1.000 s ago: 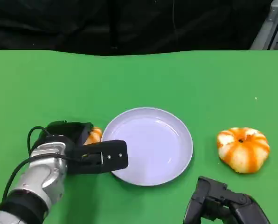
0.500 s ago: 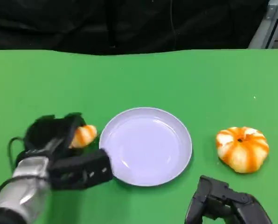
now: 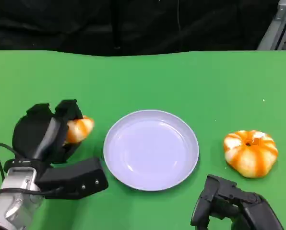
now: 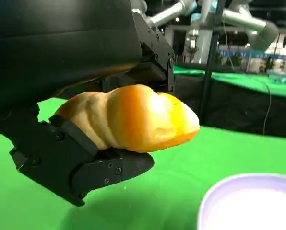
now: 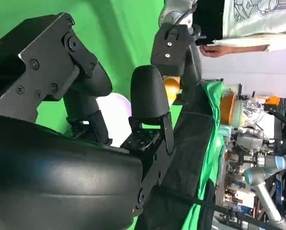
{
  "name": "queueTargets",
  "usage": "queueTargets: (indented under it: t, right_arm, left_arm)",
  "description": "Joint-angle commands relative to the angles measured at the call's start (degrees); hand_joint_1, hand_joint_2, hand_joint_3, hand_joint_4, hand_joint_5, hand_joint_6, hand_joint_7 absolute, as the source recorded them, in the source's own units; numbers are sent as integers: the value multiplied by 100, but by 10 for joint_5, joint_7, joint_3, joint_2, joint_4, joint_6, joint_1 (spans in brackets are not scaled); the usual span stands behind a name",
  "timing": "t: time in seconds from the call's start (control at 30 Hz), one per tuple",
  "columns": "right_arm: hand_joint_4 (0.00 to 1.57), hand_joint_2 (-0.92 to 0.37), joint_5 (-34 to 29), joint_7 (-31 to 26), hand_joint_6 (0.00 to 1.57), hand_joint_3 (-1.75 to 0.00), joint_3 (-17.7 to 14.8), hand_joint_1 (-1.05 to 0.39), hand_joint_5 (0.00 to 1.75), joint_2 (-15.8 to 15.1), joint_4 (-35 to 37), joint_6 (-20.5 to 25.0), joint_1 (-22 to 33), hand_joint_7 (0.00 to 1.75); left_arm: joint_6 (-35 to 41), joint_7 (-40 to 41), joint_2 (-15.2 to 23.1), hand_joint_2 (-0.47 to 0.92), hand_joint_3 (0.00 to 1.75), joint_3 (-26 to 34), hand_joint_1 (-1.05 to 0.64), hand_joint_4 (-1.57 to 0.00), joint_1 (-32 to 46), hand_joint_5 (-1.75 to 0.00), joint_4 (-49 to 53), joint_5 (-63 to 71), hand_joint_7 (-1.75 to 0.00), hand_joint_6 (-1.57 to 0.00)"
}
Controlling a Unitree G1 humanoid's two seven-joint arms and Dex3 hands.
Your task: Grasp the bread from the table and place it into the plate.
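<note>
My left hand [image 3: 49,129] grips an orange-and-white bread roll [image 3: 78,128], lifted off the green table just left of the white plate [image 3: 151,149]. In the left wrist view the bread [image 4: 133,117] sits between the black fingers [image 4: 85,158], with the plate's rim [image 4: 220,201] close by. My right hand [image 3: 232,208] rests at the table's front edge, right of the plate, its fingers [image 5: 150,103] apart and holding nothing. The plate [image 5: 115,110] and the held bread [image 5: 172,88] also show past them.
A round orange-and-white striped bun [image 3: 250,152] lies on the table to the right of the plate. A black curtain [image 3: 133,24] backs the far table edge. In the right wrist view a person's hand [image 5: 215,50] and other robot arms show beyond the table.
My left hand has lifted the bread off the table and drawn back to the left, turning so the bread now faces up and toward the plate. The right hand has stayed put.
</note>
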Motion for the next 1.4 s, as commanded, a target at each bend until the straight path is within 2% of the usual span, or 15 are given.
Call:
queueTargets:
  t: [0.03, 0.2, 0.33, 0.5, 0.63, 0.77, 0.87, 0.9, 0.93, 0.97, 1.03, 1.07, 1.13, 1.2, 1.4]
  right_arm:
    - [67, -34, 12, 6, 64, -143, -5, 8, 175, -6, -2, 0, 5, 159]
    - [67, -36, 11, 8, 65, -138, -10, 6, 175, -8, -1, -4, 5, 158]
    - [68, -34, 9, 12, 66, -138, -19, 4, 174, -13, 8, -22, 5, 157]
    - [69, -34, 10, 13, 67, -137, -20, 3, 173, -14, 12, -29, 4, 156]
    - [68, -34, 10, 12, 67, -136, -13, 1, 172, -12, 7, -24, 10, 155]
    - [67, -36, 20, 15, 66, -136, -9, 2, 173, -10, 1, -16, 15, 155]
    - [65, -37, 19, 14, 66, -136, -7, 3, 174, -9, -3, -12, 18, 154]
    - [65, -37, 20, 14, 66, -136, -7, 3, 174, -9, -4, -12, 18, 154]
    - [65, -37, 19, 13, 66, -136, -6, 3, 174, -8, -5, -10, 19, 154]
    - [65, -37, 16, 12, 66, -136, -4, 4, 174, -8, -6, -11, 19, 154]
    - [65, -37, 9, 10, 66, -136, -3, 4, 174, -7, -5, -14, 18, 154]
    - [65, -37, 6, 9, 66, -136, -3, 3, 174, -7, -3, -18, 17, 154]
    - [66, -36, 6, 9, 66, -135, -2, 1, 174, -6, 0, -21, 16, 154]
    - [66, -37, 13, 12, 66, -136, -3, 1, 174, -7, 1, -19, 15, 154]
    - [64, -37, 14, 14, 65, -135, -4, 0, 174, -9, -1, -16, 15, 154]
  left_arm:
    - [-5, -1, -1, 39, 126, 10, -15, -96, 16, -175, -71, -4, -175, -75]
    - [-16, -3, -15, 31, 143, 4, -16, -98, 18, -175, -103, 1, -175, -76]
    - [-5, -25, -58, 27, 148, -21, -20, -99, 2, -175, -144, 15, -175, -76]
    - [-4, -36, -70, 26, 148, -22, -21, -99, -2, -175, -149, 19, -175, -76]
    - [-7, -38, -119, 24, 145, -49, -19, -102, -35, -175, -105, 26, -175, -81]
    - [4, -89, -133, 26, 143, -63, -19, -99, -45, -175, -92, 14, -175, -79]
    - [29, -162, -142, 35, 124, -60, -23, -85, -45, -175, -106, -12, -143, -76]
    - [33, -171, -142, 36, 121, -59, -23, -82, -44, -175, -110, -15, -137, -76]
    - [46, -194, -141, 39, 113, -62, -24, -77, -45, -168, -117, -13, -125, -72]
    - [57, -235, -134, 51, 88, -68, -27, -70, -49, -151, -123, -15, -95, -69]
    - [83, -304, -123, 82, 33, -77, -40, -32, -56, -90, -136, -15, -39, -44]
    - [103, -342, -117, 87, 26, -83, -46, -20, -59, -76, -146, -9, -27, -35]
    - [133, -389, -109, 91, 28, -92, -65, -4, -61, -47, -162, 2, -13, -20]
    - [148, -421, -101, 92, 32, -100, -75, -1, -63, -32, -174, 10, -10, -15]
    - [161, -481, -81, 92, 40, -111, -89, 0, -65, -17, -192, 15, -8, -11]
